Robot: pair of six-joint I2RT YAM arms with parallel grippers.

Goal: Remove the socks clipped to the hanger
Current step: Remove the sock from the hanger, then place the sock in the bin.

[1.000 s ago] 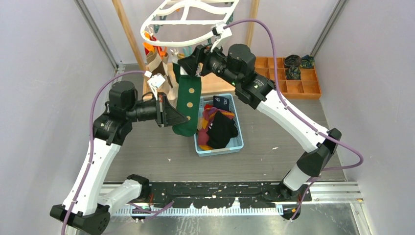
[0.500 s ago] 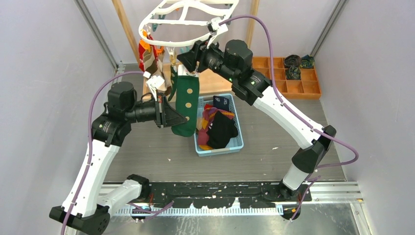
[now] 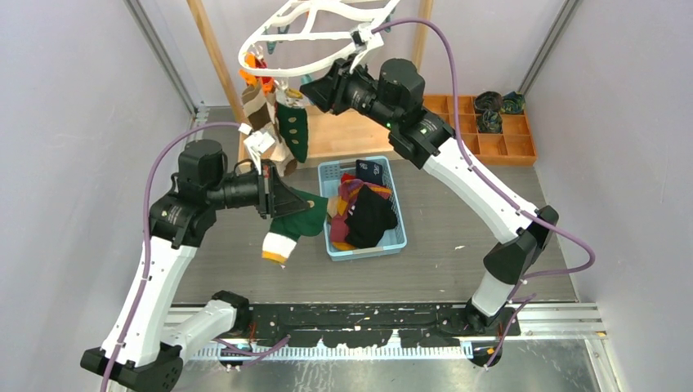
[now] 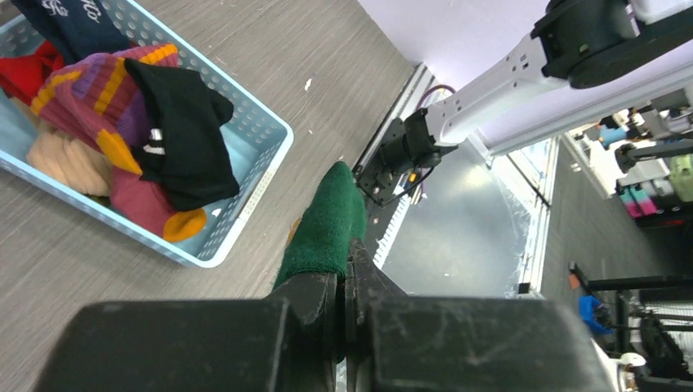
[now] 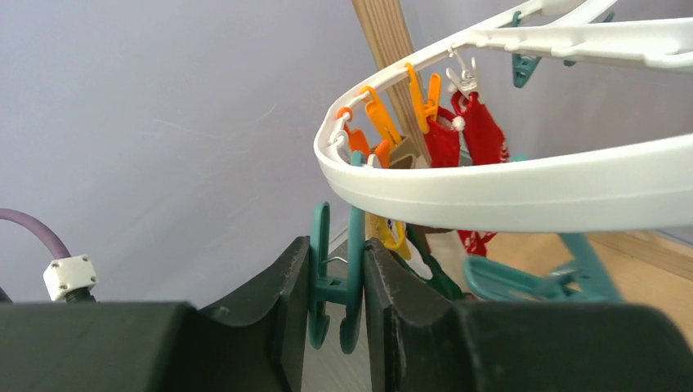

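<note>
The white oval hanger [image 3: 278, 34] hangs tilted at the top, with orange clips [image 5: 380, 114] and teal ones along its rim [image 5: 507, 192]. Socks are still clipped to it: red ones [image 5: 476, 131], beige ones [image 3: 260, 110] and a dark green dotted one [image 3: 294, 131]. My right gripper [image 3: 309, 88] is shut on a teal clip [image 5: 331, 284], squeezing its upper arms between the fingers [image 5: 336, 261]; the clip's lower tips stand apart with nothing in them. My left gripper [image 3: 292, 200] is shut on a green sock [image 3: 301, 224], which hangs free of the hanger, its white and orange cuff [image 3: 276, 249] drooping. In the left wrist view the green sock [image 4: 327, 229] sticks out past the gripper [image 4: 345, 278].
A light blue basket [image 3: 384, 245] holding several loose socks sits right of the left gripper, its wall [image 4: 237, 220] showing in the left wrist view. An orange compartment tray [image 3: 490, 147] with rolled socks stands at the back right. A wooden post [image 3: 214, 57] rises behind the hanger.
The right gripper closed on the teal clip and the hanger tipped upward. The green sock came off the clip and now droops lower from the left gripper.
</note>
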